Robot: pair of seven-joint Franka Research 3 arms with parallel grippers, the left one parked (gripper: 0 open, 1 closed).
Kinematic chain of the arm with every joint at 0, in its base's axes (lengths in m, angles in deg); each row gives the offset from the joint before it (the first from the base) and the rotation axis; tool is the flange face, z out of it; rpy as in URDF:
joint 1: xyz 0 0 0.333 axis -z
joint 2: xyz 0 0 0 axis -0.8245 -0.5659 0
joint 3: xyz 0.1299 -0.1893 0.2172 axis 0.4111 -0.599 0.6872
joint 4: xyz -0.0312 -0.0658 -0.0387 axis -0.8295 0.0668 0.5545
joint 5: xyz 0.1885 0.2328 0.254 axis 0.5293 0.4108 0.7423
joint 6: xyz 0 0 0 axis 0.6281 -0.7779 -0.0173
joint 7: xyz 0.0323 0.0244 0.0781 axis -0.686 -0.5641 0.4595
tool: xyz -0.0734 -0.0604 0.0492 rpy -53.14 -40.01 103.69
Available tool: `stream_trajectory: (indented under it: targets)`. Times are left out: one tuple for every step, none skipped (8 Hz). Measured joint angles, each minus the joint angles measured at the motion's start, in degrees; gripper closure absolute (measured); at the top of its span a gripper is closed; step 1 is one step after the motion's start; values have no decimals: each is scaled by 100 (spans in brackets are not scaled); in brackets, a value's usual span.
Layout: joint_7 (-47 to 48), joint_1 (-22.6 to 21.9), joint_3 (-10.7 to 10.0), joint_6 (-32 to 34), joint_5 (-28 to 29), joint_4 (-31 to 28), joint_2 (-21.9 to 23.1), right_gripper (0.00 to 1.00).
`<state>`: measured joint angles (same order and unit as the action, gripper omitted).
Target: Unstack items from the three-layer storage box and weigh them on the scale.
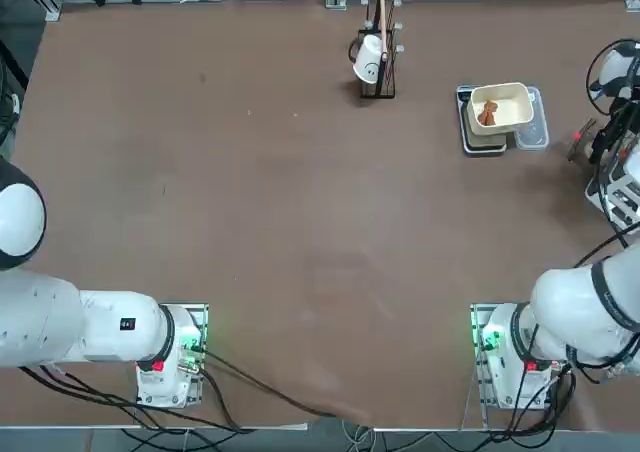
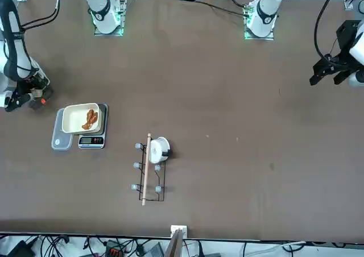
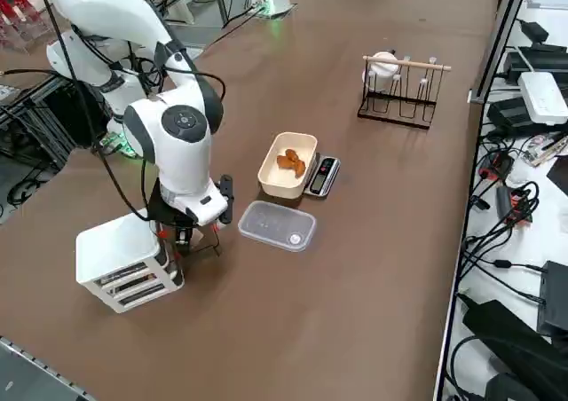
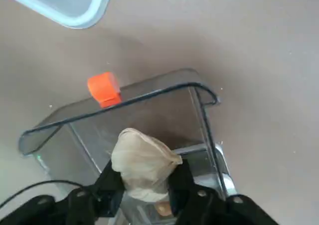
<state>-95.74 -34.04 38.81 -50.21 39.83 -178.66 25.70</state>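
Progress approx. halfway: brown item in tub on scale; right gripper apparently clamps pale item at storage box, unweighed.

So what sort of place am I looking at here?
Probably a robot test lab: two white arms bolted to a brown table, cables trailing all round, and a right gripper picking a pale piece from a drawer rack.
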Motion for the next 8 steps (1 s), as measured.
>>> stream_trajectory:
  targets:
    - [0,-37,33,226,4,69,87,54]
    - [0,-108,60,551,36,192,208,54]
    - [0,-206,81,947,160,378,350,53]
    - [3,-349,99,1381,390,624,479,53]
    - [157,-545,108,1849,686,926,577,53]
    - [541,-789,120,2217,990,1185,629,53]
    - [1105,-1092,129,2367,1289,1299,639,52]
    - [1728,-1409,144,2380,1699,1303,600,52]
